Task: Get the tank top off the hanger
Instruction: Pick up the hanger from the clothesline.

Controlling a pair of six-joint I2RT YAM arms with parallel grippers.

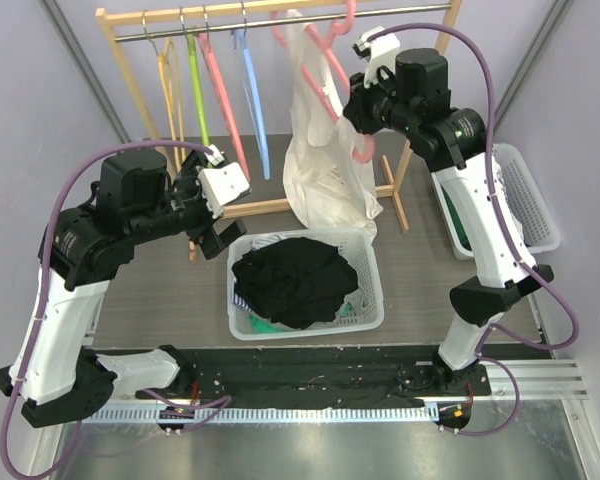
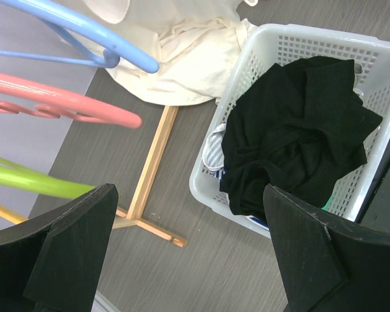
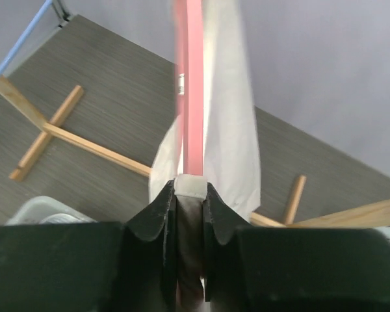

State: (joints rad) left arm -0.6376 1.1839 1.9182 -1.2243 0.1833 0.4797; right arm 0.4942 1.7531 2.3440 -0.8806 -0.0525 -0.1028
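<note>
Right gripper (image 3: 192,195) has its jaws pinched together on the arm of the pink hanger (image 3: 188,78), a bit of white cloth caught in there too. Steadying it, I'd say, so the tank top (image 1: 325,175), draped from it on the rack (image 1: 220,12) with its hem pooled on the table, can be worked off. Left gripper (image 2: 188,224) hangs wide apart by the white basket (image 2: 299,42), free to tug the cloth down, I reckon.

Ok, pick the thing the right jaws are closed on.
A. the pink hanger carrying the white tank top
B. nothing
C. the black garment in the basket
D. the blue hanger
A: the right wrist view shows the right jaws pinched together on the pink hanger, with the white tank top hanging alongside it.
</note>
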